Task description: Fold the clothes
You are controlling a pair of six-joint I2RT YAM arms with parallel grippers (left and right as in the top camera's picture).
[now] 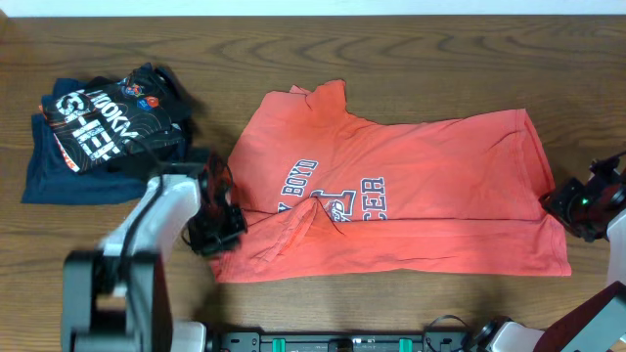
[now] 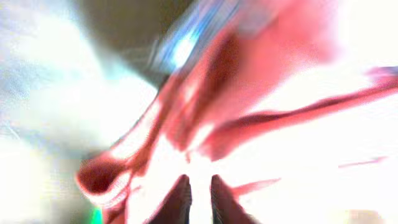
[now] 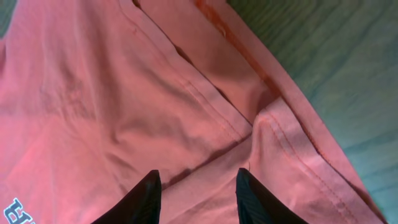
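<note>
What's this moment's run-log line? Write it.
shirt: spread on table | left gripper: at shirt's left edge, state unclear | right gripper: open, over hem

Table (image 1: 411, 39): dark brown wood, grain running lengthwise, finish matt. Pale strip (image 1: 313, 6) along its far edge; wall or floor, undetermined. Bare table wood shows ahead of the right jaws and to their right. Strong white glare around the left jaws; lighting elsewhere even.
</note>
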